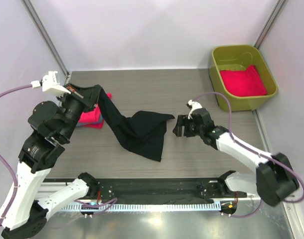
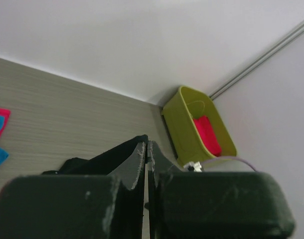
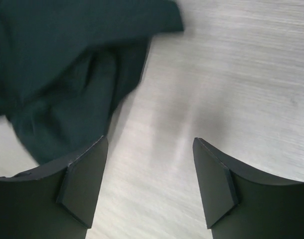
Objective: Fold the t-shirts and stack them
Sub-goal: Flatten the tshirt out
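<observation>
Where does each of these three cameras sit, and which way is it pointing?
Top: above and behind, facing down on the table, both arms, black t-shirt.
Left wrist: faces across toward the green tub; the left gripper shows, shut on the t-shirt.
Right wrist: faces down; the right gripper shows, open.
Shared: wrist views both catch the black t-shirt.

Black tee (image 1: 142,134): soft matt cloth, creased. Pink tees (image 1: 243,81): matt cloth. Table (image 1: 157,89): grey wood-grain, faint sheen. Tub (image 1: 244,103): smooth olive plastic, slightly glossy.
</observation>
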Robot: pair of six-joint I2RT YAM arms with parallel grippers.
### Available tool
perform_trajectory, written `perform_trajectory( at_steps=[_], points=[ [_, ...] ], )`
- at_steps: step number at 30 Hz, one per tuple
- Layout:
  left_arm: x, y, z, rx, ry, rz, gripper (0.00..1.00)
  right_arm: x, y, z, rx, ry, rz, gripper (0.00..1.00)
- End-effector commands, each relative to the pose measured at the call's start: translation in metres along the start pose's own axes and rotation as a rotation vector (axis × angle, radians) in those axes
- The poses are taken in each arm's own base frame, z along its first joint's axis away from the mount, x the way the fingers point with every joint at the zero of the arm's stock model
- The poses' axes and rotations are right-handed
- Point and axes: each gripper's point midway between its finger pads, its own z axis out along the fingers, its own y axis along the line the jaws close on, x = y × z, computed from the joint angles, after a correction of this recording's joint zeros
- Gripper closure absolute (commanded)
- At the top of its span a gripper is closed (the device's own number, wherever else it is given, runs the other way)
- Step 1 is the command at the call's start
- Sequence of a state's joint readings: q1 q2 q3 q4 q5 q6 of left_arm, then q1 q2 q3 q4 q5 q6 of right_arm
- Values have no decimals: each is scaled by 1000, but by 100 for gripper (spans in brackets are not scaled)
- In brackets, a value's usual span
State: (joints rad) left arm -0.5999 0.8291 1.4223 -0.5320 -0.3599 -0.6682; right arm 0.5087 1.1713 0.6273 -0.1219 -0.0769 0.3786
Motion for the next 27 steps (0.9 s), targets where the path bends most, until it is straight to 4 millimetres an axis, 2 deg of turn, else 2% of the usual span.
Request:
perform_trajectory(
  at_steps=[1,2,5,6,7,11,12,14,15,19,22,23,26,27],
  points=[
    [-10,0,-10,27,-46,11,100,-60,14,12,35,-123,85,26],
    [-7,3,-11,21,-42,17,100,-63,17,20,37,-108,110,26],
    [-5,8,-13,7,-44,24,100,-64,20,30,35,-133,214,26],
    [-5,9,-13,5,-46,27,100,-73,25,33,7,-175,242,26],
    [-6,9,-14,5,-47,29,100,-72,26,36,0,-176,274,25],
    [-6,11,-16,-1,-46,38,100,-69,26,46,7,-188,532,25],
    [-7,12,-17,-2,-48,39,100,-74,29,47,-17,-218,570,25],
    [-7,13,-19,-3,-49,42,100,-68,26,50,-24,-233,662,25],
    [-8,13,-20,-3,-52,41,100,-74,27,50,-41,-258,742,25],
    [-5,16,-20,-8,-47,44,100,-66,17,63,-5,-274,833,26],
    [-4,16,-20,-10,-43,44,100,-70,14,69,-15,-306,884,28],
    [-4,16,-20,-10,-41,45,100,-66,9,75,5,-306,891,28],
    [-4,17,-21,-11,-40,47,100,-71,3,84,32,-330,886,29],
    [-2,18,-21,-13,-37,49,100,-65,-4,93,53,-318,891,29]
  ],
)
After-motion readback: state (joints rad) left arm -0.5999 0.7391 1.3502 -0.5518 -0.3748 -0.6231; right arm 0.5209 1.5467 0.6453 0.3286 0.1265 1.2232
